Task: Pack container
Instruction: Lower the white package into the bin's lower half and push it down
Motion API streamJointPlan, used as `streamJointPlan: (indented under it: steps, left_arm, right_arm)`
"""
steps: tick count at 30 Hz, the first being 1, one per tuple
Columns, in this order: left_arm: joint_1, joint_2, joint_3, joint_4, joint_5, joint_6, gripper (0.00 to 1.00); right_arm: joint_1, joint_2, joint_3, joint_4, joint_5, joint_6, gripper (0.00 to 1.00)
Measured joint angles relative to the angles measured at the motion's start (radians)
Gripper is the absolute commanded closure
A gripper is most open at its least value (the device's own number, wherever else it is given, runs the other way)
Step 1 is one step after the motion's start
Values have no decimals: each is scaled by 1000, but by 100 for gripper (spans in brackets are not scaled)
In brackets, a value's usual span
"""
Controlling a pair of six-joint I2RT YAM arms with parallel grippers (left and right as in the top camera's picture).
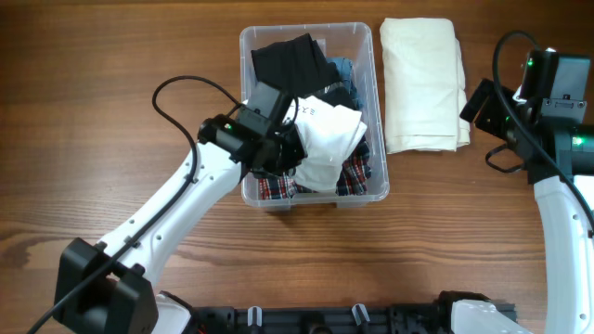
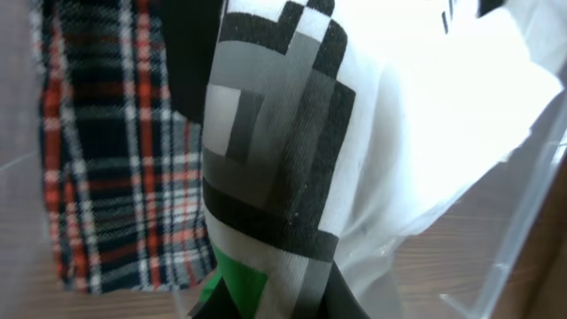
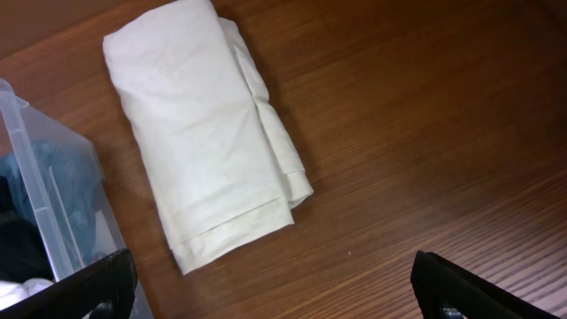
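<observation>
Container (image 1: pixel 306 28) sits mid-table in the overhead view, long axis 12 to 6. Your left gripper (image 1: pixel 290 148) is inside it over a white garment (image 1: pixel 329 139); it grips the garment. Left wrist shows plaid cloth (image 2: pixel 97 159) and patterned fabric (image 2: pixel 266 151). Right wrist: your right gripper (image 3: pixel 275 297) gapes wide and empty, with the folded cream cloth (image 3: pixel 204 133) at 11 o'clock, nearer this arm.
</observation>
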Motion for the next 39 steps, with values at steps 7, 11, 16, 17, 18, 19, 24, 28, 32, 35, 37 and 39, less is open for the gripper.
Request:
streamJointPlan:
  steps: [7,11,16,17,18,19,24,28,32,35,37,39]
  left_arm:
    - [-38,0,0,-39,-87,-2,83]
    - [-40,0,0,-84,-127,-2,74]
    - [-40,0,0,-140,-189,-1,23]
    - [-40,0,0,-143,-193,1,19]
    - [-40,0,0,-145,-200,1,15]
    - [-40,0,0,-146,-201,2,14]
    - [-40,0,0,-141,-209,-2,23]
    - [-40,0,13,-103,-214,29,41]
    - [-40,-21,74,-74,-214,75,96]
    - [-40,-51,97,-32,-215,101,96]
    - [-40,-63,101,-1,-215,108,96]
    - [-40,-58,101,19,-215,111,96]
  right_arm:
    - [0,0,0,0,0,0,0]
    - [0,0,0,0,0,0,0]
    - [0,0,0,0,0,0,0]
    - [0,0,0,0,0,0,0]
    - [0,0,0,0,0,0,0]
    - [0,0,0,0,0,0,0]
    - [0,0,0,0,0,0,0]
    - [0,0,0,0,0,0,0]
    - [0,0,0,0,0,0,0]
    - [0,0,0,0,0,0,0]
    - [0,0,0,0,0,0,0]
    - [0,0,0,0,0,0,0]
